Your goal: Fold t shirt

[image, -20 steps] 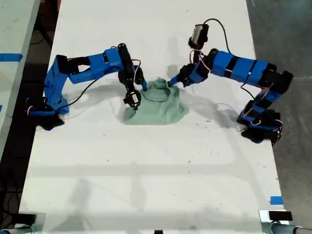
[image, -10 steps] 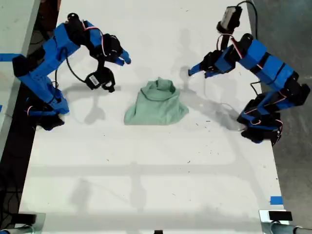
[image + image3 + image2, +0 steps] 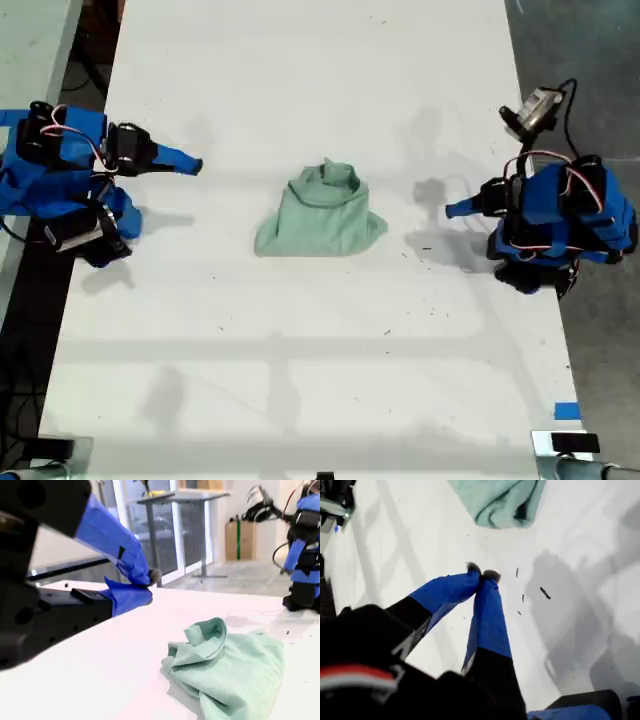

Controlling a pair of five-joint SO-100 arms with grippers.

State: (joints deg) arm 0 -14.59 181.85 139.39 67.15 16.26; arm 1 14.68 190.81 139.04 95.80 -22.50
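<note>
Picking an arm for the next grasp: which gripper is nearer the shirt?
My first gripper, at the exterior view's right. Less bare table separates it from the shirt than separates my second gripper, at that view's left.

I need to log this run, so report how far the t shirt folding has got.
Looks done: the t shirt lies bunched into a compact bundle mid-table, collar rolled up; it reads as a rough fold, not a neat flat one. In hand: nothing. My first claw and my second claw are both shut, empty and apart from the fabric. Left: probably only flattening or squaring the bundle, if a tidier fold is wanted.
</note>
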